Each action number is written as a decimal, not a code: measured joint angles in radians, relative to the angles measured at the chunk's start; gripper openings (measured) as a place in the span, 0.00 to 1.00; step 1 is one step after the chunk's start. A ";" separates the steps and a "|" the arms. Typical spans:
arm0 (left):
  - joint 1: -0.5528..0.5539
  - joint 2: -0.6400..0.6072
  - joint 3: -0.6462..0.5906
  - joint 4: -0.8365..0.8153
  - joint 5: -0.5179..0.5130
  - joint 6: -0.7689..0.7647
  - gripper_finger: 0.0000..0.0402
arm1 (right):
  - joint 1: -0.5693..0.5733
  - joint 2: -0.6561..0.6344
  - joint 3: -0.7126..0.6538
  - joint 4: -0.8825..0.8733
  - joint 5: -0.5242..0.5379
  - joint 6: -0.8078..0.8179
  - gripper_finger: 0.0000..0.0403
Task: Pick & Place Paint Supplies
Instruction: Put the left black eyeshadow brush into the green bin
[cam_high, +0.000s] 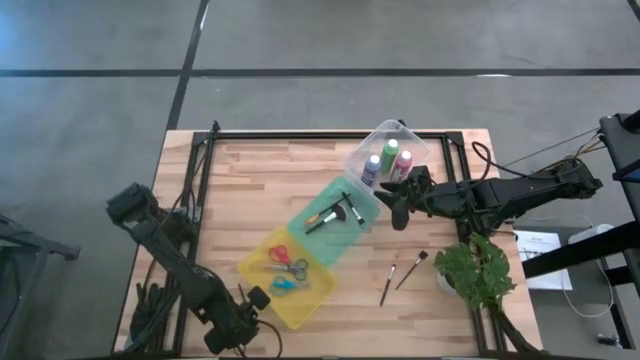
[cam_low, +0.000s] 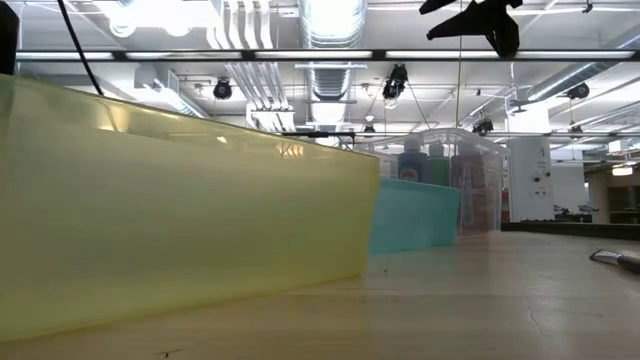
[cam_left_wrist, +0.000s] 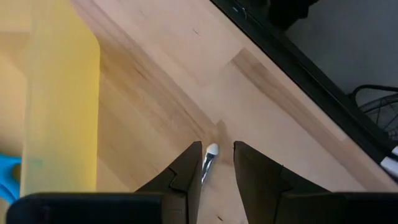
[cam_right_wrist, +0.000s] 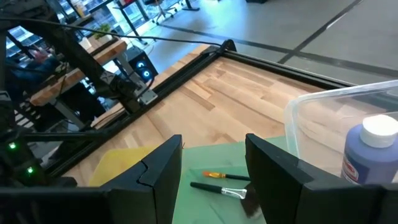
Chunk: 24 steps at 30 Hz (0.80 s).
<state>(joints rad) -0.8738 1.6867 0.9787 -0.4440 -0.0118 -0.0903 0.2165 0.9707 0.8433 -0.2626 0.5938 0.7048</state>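
Observation:
My left gripper (cam_left_wrist: 217, 163) is low over the table's near edge beside the yellow bin (cam_high: 262, 262), which holds red, blue and grey-handled scissors (cam_high: 285, 270). It is open, and the pale tip of a thin brush (cam_left_wrist: 211, 151) shows between its fingers. My right gripper (cam_right_wrist: 214, 163) is open and hangs above the green bin (cam_high: 322, 228), which has brushes (cam_right_wrist: 219, 190) lying in it. It holds nothing. The clear bin (cam_high: 400, 130) has the blue-purple (cam_high: 371, 168), green (cam_high: 389, 153) and pink-red (cam_high: 403, 163) bottles standing in it. Two more brushes (cam_high: 388, 283) (cam_high: 412, 268) lie flat on the wood. My left gripper has the brush's tip end (cam_left_wrist: 209, 160) between its two fingers, close against one finger (cam_left_wrist: 191, 167). The fingers point down at the table. I cannot tell whether either finger touches the brush, and the rest of the brush is hidden behind the gripper.
A leafy plant (cam_high: 478, 272) stands at the table's right near corner, close to the loose brushes. A dark frame (cam_high: 300, 135) runs around the table's edges. In the low view the yellow bin's wall (cam_low: 180, 220) fills the left side.

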 joint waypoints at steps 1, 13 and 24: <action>-0.001 0.000 -0.004 0.003 -0.002 0.009 0.25 | 0.000 0.000 0.000 0.000 0.000 0.000 0.42; -0.001 0.005 -0.039 0.093 -0.009 0.038 0.25 | 0.000 0.000 0.000 -0.017 0.000 0.025 0.42; -0.001 0.019 -0.135 0.206 -0.007 -0.008 0.25 | 0.001 0.000 -0.001 -0.051 -0.050 0.055 0.42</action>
<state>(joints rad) -0.8745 1.7061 0.8436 -0.2378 -0.0185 -0.0982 0.2175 0.9707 0.8425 -0.3134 0.5438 0.7601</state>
